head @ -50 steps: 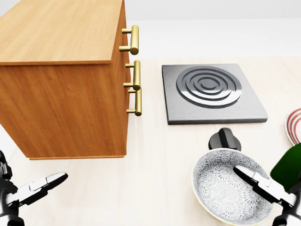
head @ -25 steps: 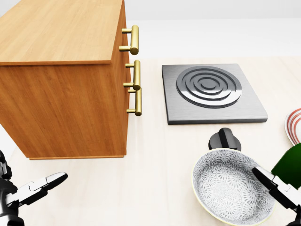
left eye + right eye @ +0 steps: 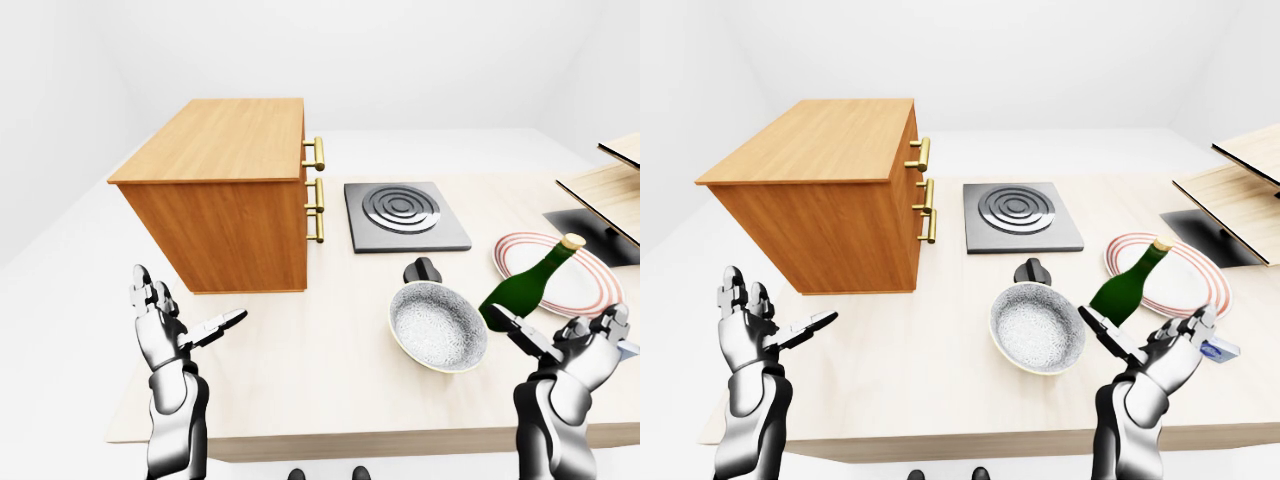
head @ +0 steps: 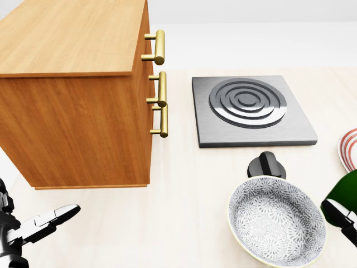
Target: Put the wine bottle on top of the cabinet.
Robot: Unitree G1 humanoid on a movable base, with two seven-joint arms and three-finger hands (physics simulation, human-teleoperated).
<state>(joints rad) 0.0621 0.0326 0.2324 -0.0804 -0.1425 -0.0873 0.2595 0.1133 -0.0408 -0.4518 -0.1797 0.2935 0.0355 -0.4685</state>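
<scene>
The green wine bottle with a gold-capped neck leans to the upper right, at the left rim of a red-striped plate. My right hand is open just below the bottle's base, its thumb beside the glass and not closed on it. In the head view only the bottle's dark green body shows at the right edge. The wooden cabinet with brass handles stands at upper left, its flat top bare. My left hand is open and holds nothing, low at the left below the cabinet.
A patterned grey bowl lies left of the bottle, with a black knob above it. Further up is a square hob plate. Wooden shelves stand at the right edge. A small white-and-blue item lies by my right hand.
In the head view my right hand has slid rightward off the bowl to the bottle at the picture's edge. The left hand and the camera have not moved.
</scene>
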